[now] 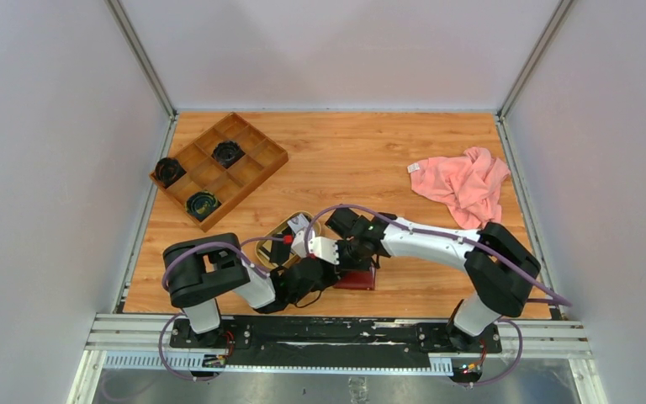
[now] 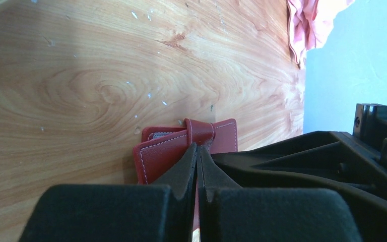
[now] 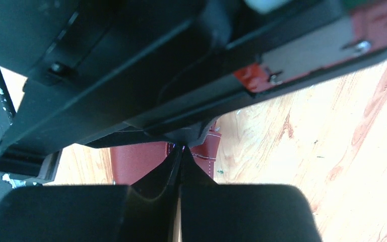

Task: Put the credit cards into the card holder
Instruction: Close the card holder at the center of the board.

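Card holder at table near edge. Left gripper and right gripper pinched shut at it; hold unclear. Cards in basket; insertion seemingly pending.

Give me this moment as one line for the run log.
left gripper: shut, tips at card holder | right gripper: shut, tips at card holder | card holder: on table | grip on anything: unclear

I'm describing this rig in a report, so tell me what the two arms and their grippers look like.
The left arm and right arm are built alike, with chunky black joints joined by smooth white links. A purple cable loops along each. The left gripper and right gripper have matte black wedge-shaped fingers that taper to thin tips.
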